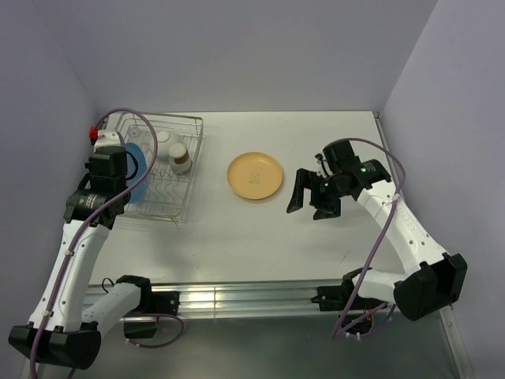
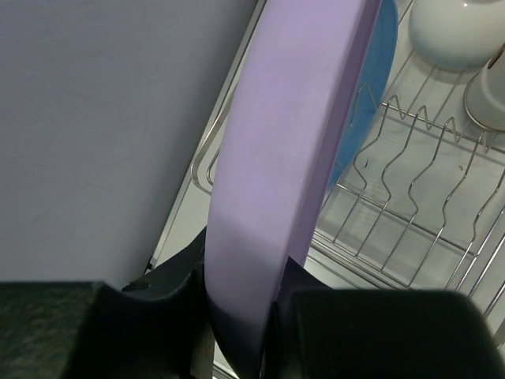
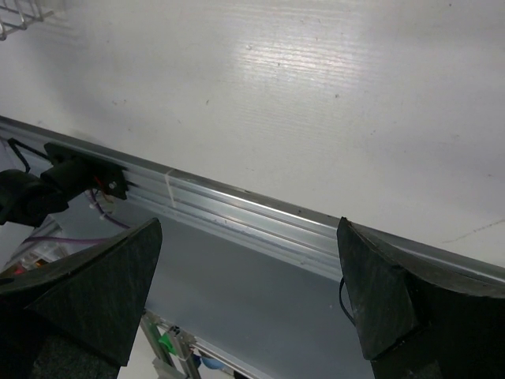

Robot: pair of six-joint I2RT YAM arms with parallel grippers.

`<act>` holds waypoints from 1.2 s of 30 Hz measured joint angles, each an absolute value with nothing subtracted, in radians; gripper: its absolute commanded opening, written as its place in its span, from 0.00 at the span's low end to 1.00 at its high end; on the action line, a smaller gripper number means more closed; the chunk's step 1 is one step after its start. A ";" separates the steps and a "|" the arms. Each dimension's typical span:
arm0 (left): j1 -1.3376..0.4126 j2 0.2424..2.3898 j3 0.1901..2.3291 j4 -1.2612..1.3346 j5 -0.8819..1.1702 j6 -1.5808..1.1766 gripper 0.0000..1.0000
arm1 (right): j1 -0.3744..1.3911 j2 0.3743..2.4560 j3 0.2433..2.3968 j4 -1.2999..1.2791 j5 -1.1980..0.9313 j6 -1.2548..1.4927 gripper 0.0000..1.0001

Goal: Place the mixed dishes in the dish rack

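My left gripper (image 2: 241, 316) is shut on the rim of the purple plate (image 2: 292, 150) and holds it on edge at the left side of the silver wire dish rack (image 2: 410, 189). The blue plate (image 2: 367, 95) stands right behind it in the rack. The white bowl (image 2: 454, 31) and the cream cup (image 2: 489, 95) sit further in. From above, the left gripper (image 1: 117, 162) covers most of the purple plate beside the blue plate (image 1: 140, 175), inside the rack (image 1: 185, 201). The yellow-orange plate (image 1: 255, 174) lies flat mid-table. My right gripper (image 1: 309, 204) is open and empty to its right. I cannot make out the clear glass.
The left wall stands close beside the rack and the left arm. An aluminium rail (image 3: 260, 217) runs along the table's front edge, below the open right gripper (image 3: 248, 237). The bowl (image 1: 163, 140) and cup (image 1: 181, 158) take up only part of the rack's back half.
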State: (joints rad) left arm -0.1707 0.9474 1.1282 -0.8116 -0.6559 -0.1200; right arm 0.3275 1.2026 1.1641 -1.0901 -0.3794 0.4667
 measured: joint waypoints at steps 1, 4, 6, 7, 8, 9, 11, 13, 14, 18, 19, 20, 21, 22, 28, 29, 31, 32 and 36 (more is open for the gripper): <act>-0.163 0.948 1.125 -0.804 -0.651 -0.116 0.00 | 0.327 1.207 1.164 -1.090 -0.373 0.465 1.00; -0.154 0.950 1.117 -0.782 -0.642 -0.113 0.00 | 0.327 1.214 1.163 -1.090 -0.363 0.461 1.00; -0.145 0.957 1.114 -0.770 -0.633 -0.113 0.00 | 0.327 1.216 1.159 -1.089 -0.363 0.461 1.00; -0.140 0.960 1.111 -0.763 -0.629 -0.113 0.00 | 0.327 1.217 1.157 -1.090 -0.364 0.461 1.00; -0.134 0.964 1.106 -0.756 -0.624 -0.114 0.00 | 0.327 1.221 1.157 -1.090 -0.364 0.461 1.00; -0.128 0.967 1.100 -0.751 -0.618 -0.115 0.00 | 0.327 1.225 1.157 -1.089 -0.364 0.461 1.00; -0.115 0.974 1.094 -0.746 -0.605 -0.117 0.00 | 0.327 1.235 1.157 -1.089 -0.367 0.458 1.00; -0.102 0.987 1.094 -0.741 -0.593 -0.118 0.00 | 0.327 1.244 1.157 -1.089 -0.369 0.456 1.00; -0.097 0.993 1.094 -0.739 -0.587 -0.121 0.00 | 0.328 1.247 1.157 -1.089 -0.372 0.455 1.00; -0.081 1.016 1.093 -0.730 -0.562 -0.132 0.00 | 0.328 1.250 1.152 -1.085 -0.384 0.455 1.00; -0.078 1.020 1.092 -0.724 -0.555 -0.136 0.00 | 0.328 1.250 1.151 -1.085 -0.386 0.454 1.00; -0.074 1.025 1.092 -0.722 -0.548 -0.142 0.00 | 0.329 1.250 1.150 -1.085 -0.386 0.454 1.00; -0.070 1.030 1.091 -0.718 -0.542 -0.146 0.00 | 0.330 1.250 1.147 -1.085 -0.387 0.454 1.00; -0.067 1.033 1.089 -0.715 -0.538 -0.150 0.00 | 0.330 1.250 1.145 -1.085 -0.387 0.453 1.00; -0.046 1.052 1.062 -0.715 -0.506 -0.174 0.00 | 0.330 1.250 1.136 -1.084 -0.391 0.450 1.00; -0.042 1.056 1.060 -0.715 -0.498 -0.178 0.00 | 0.330 1.250 1.135 -1.083 -0.392 0.450 0.99; -0.035 1.062 1.055 -0.712 -0.490 -0.179 0.00 | 0.330 1.250 1.124 -1.075 -0.395 0.450 0.99; -0.033 1.063 1.051 -0.709 -0.485 -0.179 0.00 | 0.330 1.250 1.118 -1.074 -0.398 0.450 0.99; -0.027 1.063 1.034 -0.695 -0.470 -0.179 0.00 | 0.330 1.251 1.103 -1.074 -0.402 0.447 0.99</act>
